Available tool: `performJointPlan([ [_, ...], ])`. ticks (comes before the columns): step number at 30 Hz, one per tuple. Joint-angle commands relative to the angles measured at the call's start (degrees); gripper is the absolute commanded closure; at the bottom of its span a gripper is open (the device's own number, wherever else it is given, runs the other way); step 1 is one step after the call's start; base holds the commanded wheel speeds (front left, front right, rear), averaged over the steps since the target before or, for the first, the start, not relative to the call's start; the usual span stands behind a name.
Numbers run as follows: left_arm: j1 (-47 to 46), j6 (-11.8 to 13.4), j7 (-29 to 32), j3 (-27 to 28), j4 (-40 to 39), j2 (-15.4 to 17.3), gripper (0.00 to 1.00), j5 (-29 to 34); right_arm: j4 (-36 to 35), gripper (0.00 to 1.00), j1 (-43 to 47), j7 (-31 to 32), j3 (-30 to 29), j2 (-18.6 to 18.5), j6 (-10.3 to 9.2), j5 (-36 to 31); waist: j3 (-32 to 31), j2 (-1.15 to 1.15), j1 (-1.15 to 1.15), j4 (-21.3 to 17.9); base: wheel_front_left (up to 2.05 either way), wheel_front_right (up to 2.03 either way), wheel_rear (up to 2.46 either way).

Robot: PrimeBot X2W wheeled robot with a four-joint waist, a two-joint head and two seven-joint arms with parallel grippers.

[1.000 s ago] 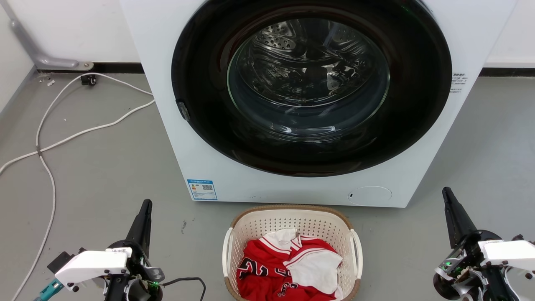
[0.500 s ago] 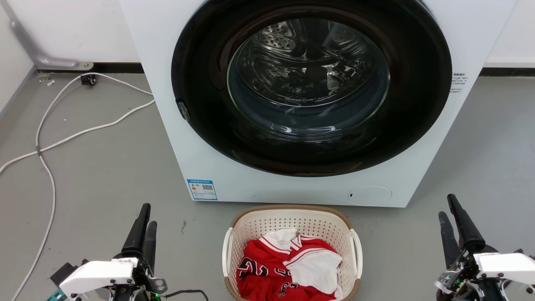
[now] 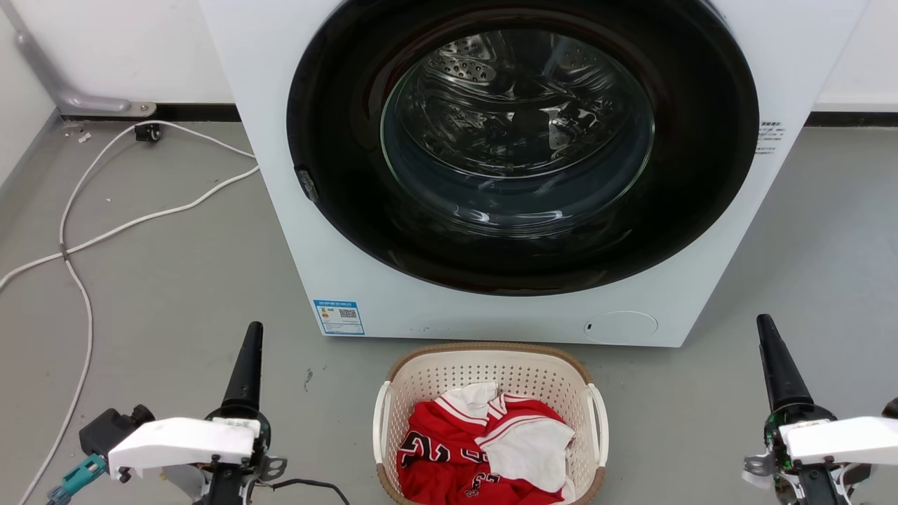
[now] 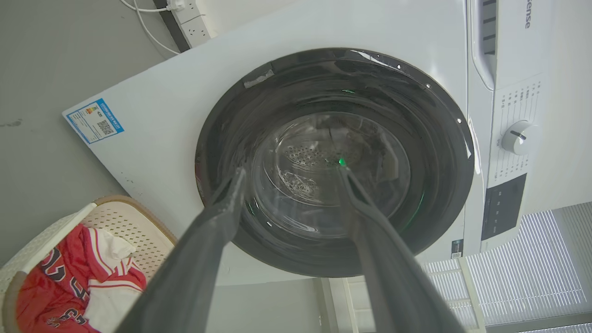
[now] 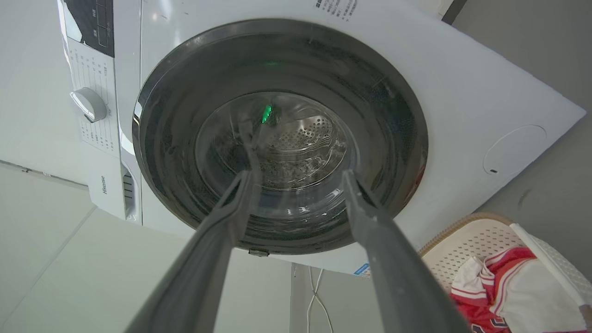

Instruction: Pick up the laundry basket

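Mostly cream, brown-rimmed laundry basket (image 3: 491, 366).

The laundry basket (image 3: 491, 368) is cream-white, dotted all over with small holes; its rim (image 3: 484, 347) is brown with a woven look; its handles (image 3: 381, 421) are white; the jersey (image 3: 435, 449) is red with white stripes and dark numerals; the cloth (image 3: 526, 452) is plain white; the washer (image 3: 280, 175) is white, its door ring (image 3: 337, 140) glossy black, its label (image 3: 339, 318) blue; the floor (image 3: 175, 280) is grey.
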Motion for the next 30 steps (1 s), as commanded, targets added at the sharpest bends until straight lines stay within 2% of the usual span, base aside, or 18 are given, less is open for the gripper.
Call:
performJointPlan([
  [1,-0.47,0.39,-0.52,-0.48,-1.55,0.17,0.00,2.08,-1.78,0.00,-0.47,-0.62,0.24,-0.19,0.01,-2.66,0.01,0.00,0.00,0.01,0.00,0.00,0.00],
  [15,0.16,2.65,-3.61,-4.01,-4.54,0.17,0.00,17.00,-6.05,0.00,1.42,-3.72,2.36,-0.19,0.01,-21.79,0.17,0.00,0.00,0.05,0.00,0.00,0.00],
  [30,1.01,3.80,-6.47,-5.86,-6.16,0.18,0.00,28.28,-7.71,0.00,3.06,-6.64,3.00,-0.19,0.01,-35.19,0.44,0.00,0.00,0.04,0.00,0.00,0.00],
])
